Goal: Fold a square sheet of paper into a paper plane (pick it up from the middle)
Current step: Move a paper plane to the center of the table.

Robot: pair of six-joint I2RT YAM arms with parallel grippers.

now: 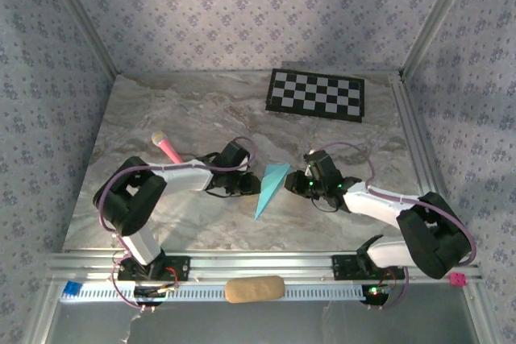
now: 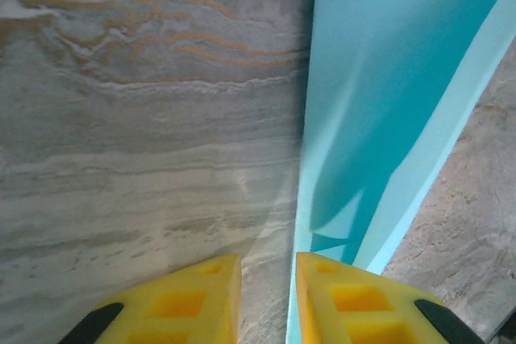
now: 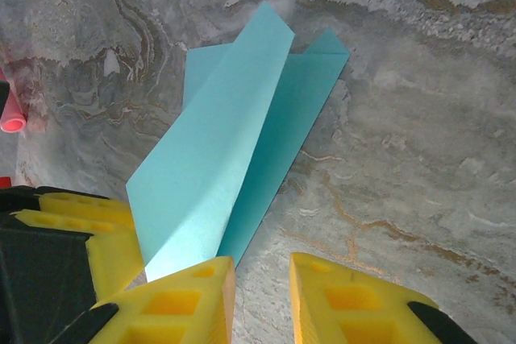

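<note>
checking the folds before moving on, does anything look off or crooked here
The plane looks unevenly folded: in the right wrist view one flap seems to stand up off the table instead of lying flat, and its two far corners do not line up. A pink pen also lies loose beside the left arm.

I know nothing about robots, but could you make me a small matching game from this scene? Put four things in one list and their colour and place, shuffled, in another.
Things:
1. paper plane
2. marker pen
3. checkerboard mat
4. oblong pad

Colour and place:
A. black and white, at the far edge of the table
B. pink, on the left part of the table
C. light blue, in the middle of the table
D. tan, on the metal rail at the near edge

Pairs: 1-C, 2-B, 3-A, 4-D
</note>
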